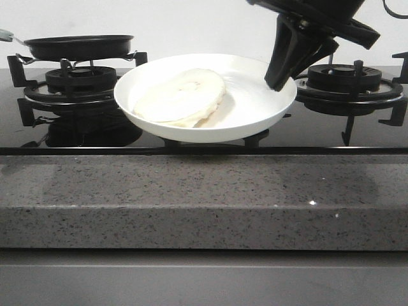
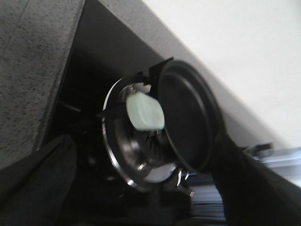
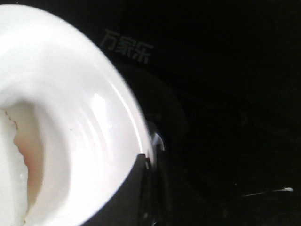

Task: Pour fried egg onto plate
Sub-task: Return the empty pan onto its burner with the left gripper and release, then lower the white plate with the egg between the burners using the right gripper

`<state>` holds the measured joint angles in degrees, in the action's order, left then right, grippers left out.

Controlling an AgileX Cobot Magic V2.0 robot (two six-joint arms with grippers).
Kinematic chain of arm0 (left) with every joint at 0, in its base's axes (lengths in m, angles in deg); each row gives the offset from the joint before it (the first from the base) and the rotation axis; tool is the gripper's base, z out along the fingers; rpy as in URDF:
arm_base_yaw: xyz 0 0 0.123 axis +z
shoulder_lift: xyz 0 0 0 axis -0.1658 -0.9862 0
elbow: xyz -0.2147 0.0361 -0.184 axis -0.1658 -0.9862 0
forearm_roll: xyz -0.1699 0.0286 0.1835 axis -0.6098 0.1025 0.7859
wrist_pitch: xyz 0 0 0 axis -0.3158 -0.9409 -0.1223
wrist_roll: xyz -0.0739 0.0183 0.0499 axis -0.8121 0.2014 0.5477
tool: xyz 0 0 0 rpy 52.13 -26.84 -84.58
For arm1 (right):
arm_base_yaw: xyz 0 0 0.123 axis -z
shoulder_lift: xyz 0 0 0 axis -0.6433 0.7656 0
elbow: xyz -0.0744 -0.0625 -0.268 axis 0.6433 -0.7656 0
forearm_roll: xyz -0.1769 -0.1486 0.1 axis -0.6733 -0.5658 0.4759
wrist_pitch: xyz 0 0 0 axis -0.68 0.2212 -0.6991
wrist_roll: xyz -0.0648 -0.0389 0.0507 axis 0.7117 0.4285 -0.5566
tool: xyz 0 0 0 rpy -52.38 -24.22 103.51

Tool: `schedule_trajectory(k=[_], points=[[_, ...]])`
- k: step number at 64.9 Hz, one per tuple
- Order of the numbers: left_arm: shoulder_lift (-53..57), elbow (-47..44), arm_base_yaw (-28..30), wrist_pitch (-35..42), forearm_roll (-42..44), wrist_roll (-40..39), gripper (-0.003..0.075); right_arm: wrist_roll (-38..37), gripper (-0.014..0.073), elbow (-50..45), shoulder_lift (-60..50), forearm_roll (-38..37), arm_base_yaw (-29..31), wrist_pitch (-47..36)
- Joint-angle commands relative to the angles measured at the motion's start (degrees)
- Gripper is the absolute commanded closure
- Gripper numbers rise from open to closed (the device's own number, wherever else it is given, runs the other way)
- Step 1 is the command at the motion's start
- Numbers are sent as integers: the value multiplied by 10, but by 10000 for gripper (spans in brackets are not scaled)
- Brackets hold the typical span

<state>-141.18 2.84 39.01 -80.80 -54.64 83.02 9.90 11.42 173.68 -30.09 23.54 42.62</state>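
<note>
Front view: right fingers [image 1: 278, 81] are pinching the plate [image 1: 268, 108] rim, holding it tilted above the stove surface [image 1: 357, 134]; fried egg [image 1: 180, 97] is lying on its low side and could slide off. Pan [image 1: 80, 46] is sitting on the burner [image 1: 80, 83].
Left wrist view: left fingers are open.
Right wrist view: rim grip is looking shallow, risking slip

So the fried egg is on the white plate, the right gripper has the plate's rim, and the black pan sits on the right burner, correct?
Not quite. The front view shows the black pan on the left burner, not the right. The rest holds: the fried egg lies on the plate, whose rim the right gripper holds.
</note>
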Motion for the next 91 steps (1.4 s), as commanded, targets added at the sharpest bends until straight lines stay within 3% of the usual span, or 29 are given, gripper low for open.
schedule_trajectory(k=[1,8,21,31,66,91], points=[[79,18,-34,21,48,-13,155,3,663,14,-22,8,0,-19],[136,18,-97,52,148,-45,155,3,663,14,-22,8,0,-19],[227,16,-250,79,412,-167,155,3,663,14,-22,8,0,-19],[300,-22,-318,90,540,-265,155,3,663,14,-22,8,0,-19],[531,-265,-328,132,522,-276,155,3,663,14,-22,8,0,-19],[540,-277,-328,126,522,-276,155,3,663,14,-22,8,0,-19]])
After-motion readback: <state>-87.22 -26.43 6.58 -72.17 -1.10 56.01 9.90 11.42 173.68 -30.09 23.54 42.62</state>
